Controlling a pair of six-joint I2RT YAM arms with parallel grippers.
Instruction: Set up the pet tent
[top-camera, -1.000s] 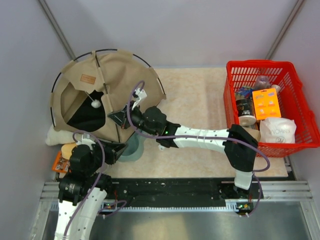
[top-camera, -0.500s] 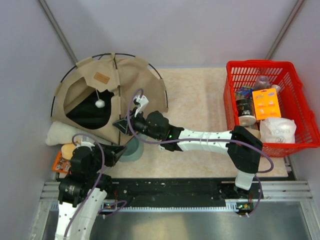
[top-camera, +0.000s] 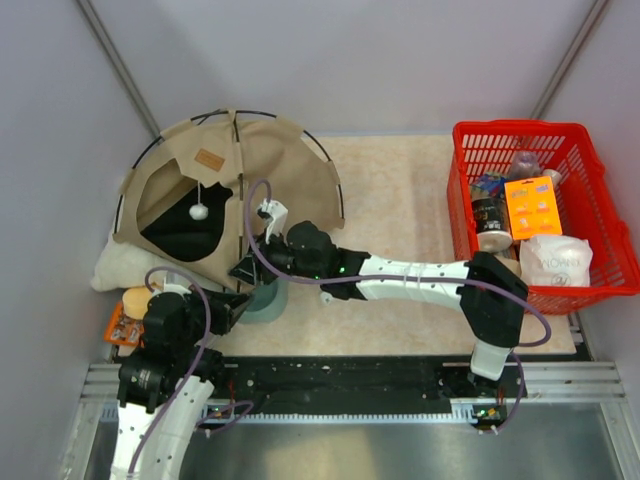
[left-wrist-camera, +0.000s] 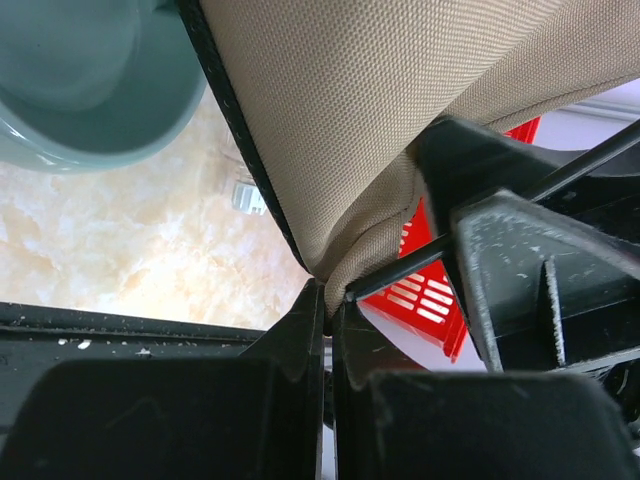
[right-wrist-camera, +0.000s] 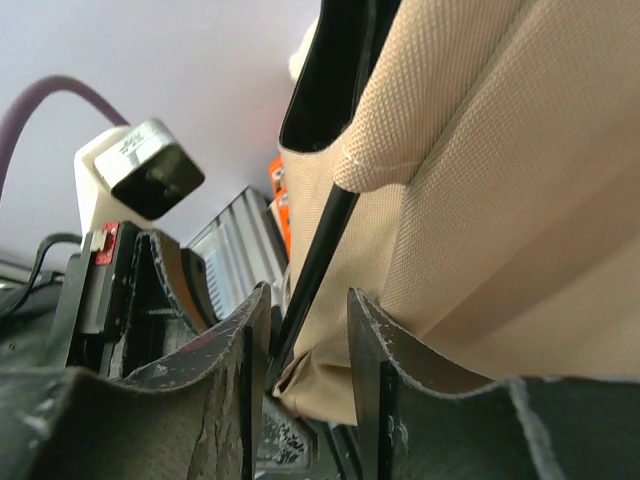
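Tan fabric pyramid pet tent (top-camera: 265, 165) stood upper left, left gripper (left-wrist-camera: 328, 300) pinched its hem corner, right gripper (right-wrist-camera: 305, 300) jaws parted around thin black pole (right-wrist-camera: 312, 265), grey-green round bowl (top-camera: 268, 302) crowded both, red plastic basket (top-camera: 520, 128) far right.

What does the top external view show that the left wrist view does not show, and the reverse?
Only the top external view shows the whole pet tent standing, its doorway with the white ball, the brown label and the cream pillow. Only the left wrist view shows the left gripper shut on the tent's bottom corner, where a black pole meets it. Both show tan fabric, the green bowl and the red basket.
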